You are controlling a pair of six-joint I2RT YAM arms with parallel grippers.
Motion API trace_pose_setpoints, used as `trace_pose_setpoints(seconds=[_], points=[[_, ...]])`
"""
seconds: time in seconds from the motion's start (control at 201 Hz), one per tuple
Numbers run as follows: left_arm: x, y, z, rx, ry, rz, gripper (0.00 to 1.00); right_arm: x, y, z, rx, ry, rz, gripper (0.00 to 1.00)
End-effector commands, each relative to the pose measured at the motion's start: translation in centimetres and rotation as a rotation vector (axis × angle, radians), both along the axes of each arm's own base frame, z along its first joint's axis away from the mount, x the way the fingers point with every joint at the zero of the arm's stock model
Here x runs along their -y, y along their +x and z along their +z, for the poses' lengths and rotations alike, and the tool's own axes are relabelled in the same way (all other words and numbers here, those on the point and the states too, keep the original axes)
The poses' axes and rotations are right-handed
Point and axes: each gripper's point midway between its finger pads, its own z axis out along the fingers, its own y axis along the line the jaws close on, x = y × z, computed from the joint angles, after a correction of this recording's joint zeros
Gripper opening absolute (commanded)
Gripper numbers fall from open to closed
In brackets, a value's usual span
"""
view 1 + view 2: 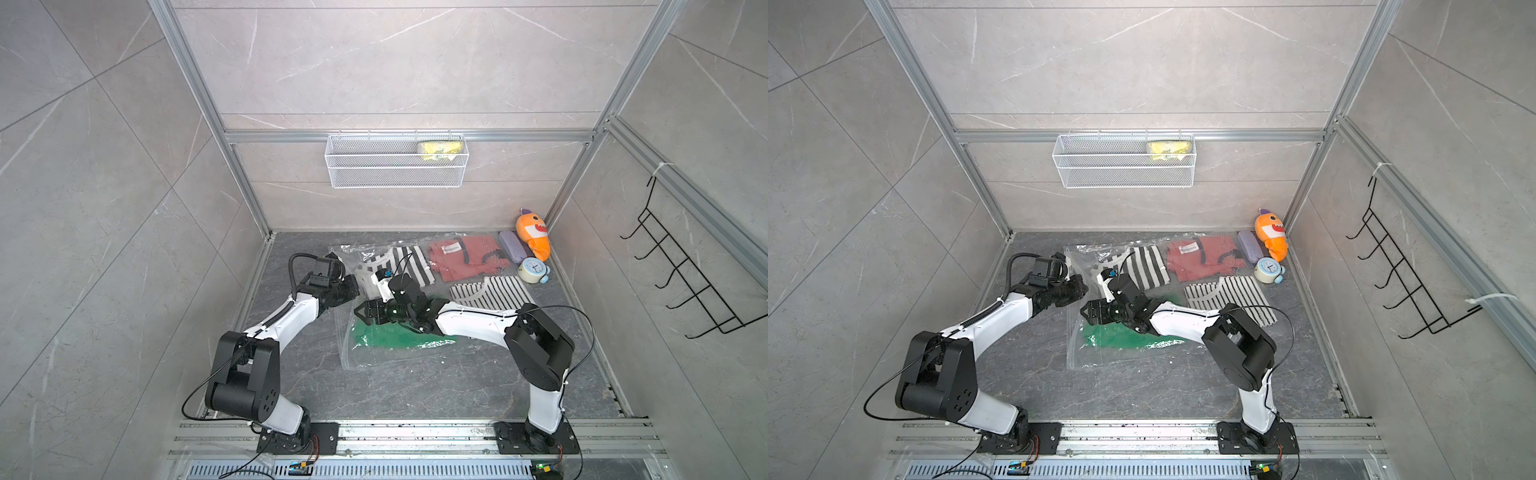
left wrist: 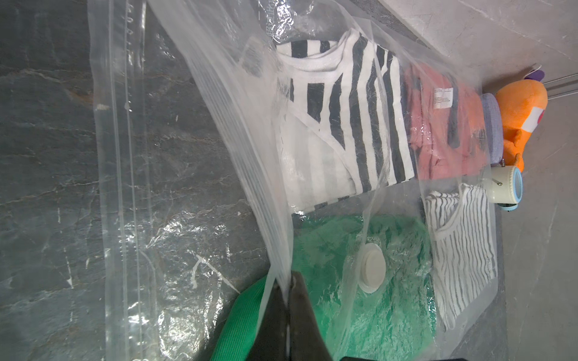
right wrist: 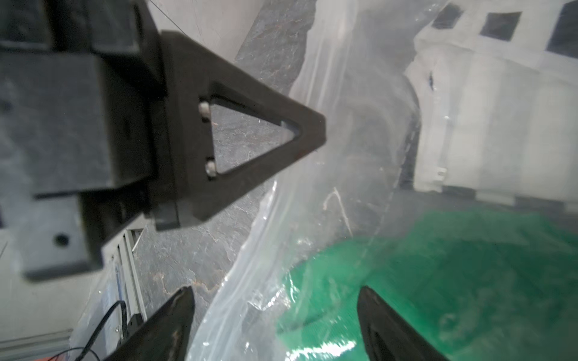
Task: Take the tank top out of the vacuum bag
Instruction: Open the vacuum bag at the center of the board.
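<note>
**Now: left claw (image 2: 288, 281) nips the vacuum bag (image 1: 374, 357), right claw (image 1: 358, 314) gapes beside it**

Standing here, I see the vacuum bag spread flat on the dark stone worktop (image 1: 415, 390), reaching from the middle toward the back wall. Through its clear plastic show a green garment (image 1: 390, 336) nearest the arms, a broad-striped black-and-white garment (image 1: 409, 266) behind it, a red garment (image 1: 461, 257) to the right of that, and a thin-striped garment (image 1: 494, 295) at the right side. The round white valve (image 2: 372, 267) sits on the plastic over the green cloth.

The left claw is closed tight on the bag's upper sheet at its left edge, and the film rises in a taut ridge from the pinch. The zip-seal strip (image 2: 125, 156) of the lower sheet lies flat on the worktop.

The right claw stands wide and holds nothing. It points toward the left claw, just beside it, above the bag's left part, with the green cloth showing between its fingers (image 3: 384, 315) in its own wrist view. Whether it touches the plastic I cannot tell.

Past the bag, in the back right corner, lie an orange plush toy (image 1: 534, 235), a small pale clock (image 1: 532, 269) and a greyish-purple case (image 1: 512, 246). A white wire basket (image 1: 395, 178) hangs on the back wall.
</note>
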Motion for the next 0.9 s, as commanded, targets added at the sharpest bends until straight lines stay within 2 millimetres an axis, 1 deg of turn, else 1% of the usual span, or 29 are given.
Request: trace_pose_setpoints(seconds=[0.0, 0.09, 0.189, 0.274, 0.378, 0.428, 0.528, 0.577, 0.657, 0.667, 0.697, 0.752, 0.776, 0.816, 0.856, 0.871, 0.896], points=[[1.0, 0.8, 3.7, 0.092, -0.06, -0.008, 0.0, -1.3, 1.5, 0.5, 0.022, 0.046, -0.061, 0.84], [1.0, 0.5, 4.0, 0.099, -0.06, -0.008, 0.0, -2.0, 1.8, 0.5, 0.039, 0.051, -0.068, 0.84], [0.8, 0.2, 4.2, 0.109, -0.057, 0.001, 0.0, -1.5, 2.6, 0.2, 0.071, 0.028, -0.147, 0.83], [0.8, 0.1, 4.5, 0.121, -0.061, 0.004, 0.0, -1.0, 3.4, -0.1, 0.091, 0.029, -0.196, 0.77], [0.8, -0.1, 4.7, 0.125, -0.067, 0.003, 0.0, -1.0, 3.9, -0.2, 0.099, 0.02, -0.222, 0.66], [0.8, -0.3, 4.8, 0.127, -0.069, 0.004, 0.0, -1.0, 4.1, -0.6, 0.1, 0.008, -0.232, 0.62], [0.6, -0.5, 5.0, 0.135, -0.068, 0.01, 0.0, -0.7, 4.1, -0.8, 0.11, -0.004, -0.249, 0.44], [0.5, -0.6, 5.1, 0.141, -0.065, 0.016, 0.0, -0.6, 4.1, -0.7, 0.123, -0.012, -0.255, 0.4], [0.1, -0.8, 5.4, 0.155, -0.056, 0.028, 0.0, -0.5, 4.2, -0.3, 0.138, -0.015, -0.257, 0.27], [0.1, -0.8, 5.4, 0.157, -0.055, 0.031, 0.02, -0.4, 4.2, -0.2, 0.141, -0.015, -0.258, 0.26], [-0.1, -0.8, 5.5, 0.163, -0.052, 0.036, 0.14, -0.5, 4.2, 0.0, 0.147, -0.015, -0.254, 0.22], [-0.5, -0.7, 5.9, 0.177, -0.042, 0.053, 0.33, -0.6, 4.2, 0.2, 0.158, -0.02, -0.24, 0.12], [-0.7, -0.8, 6.0, 0.181, -0.036, 0.059, 0.4, -0.7, 4.1, 0.3, 0.16, -0.022, -0.236, 0.09], [-1.2, -0.8, 6.5, 0.194, -0.022, 0.078, 0.47, -0.8, 4.2, 0.4, 0.164, -0.026, -0.234, 0.04], [-1.9, -0.9, 7.2, 0.216, -0.008, 0.107, 0.48, -0.8, 4.2, 0.5, 0.168, -0.029, -0.232, 0.0], [-2.2, -1.0, 7.4, 0.223, -0.002, 0.121, 0.49, -0.8, 4.3, 0.7, 0.172, -0.027, -0.23, 0.0], [-2.9, -1.1, 7.8, 0.237, 0.008, 0.145, 0.54, -0.9, 4.2, 0.8, 0.176, -0.028, -0.225, 0.0]])
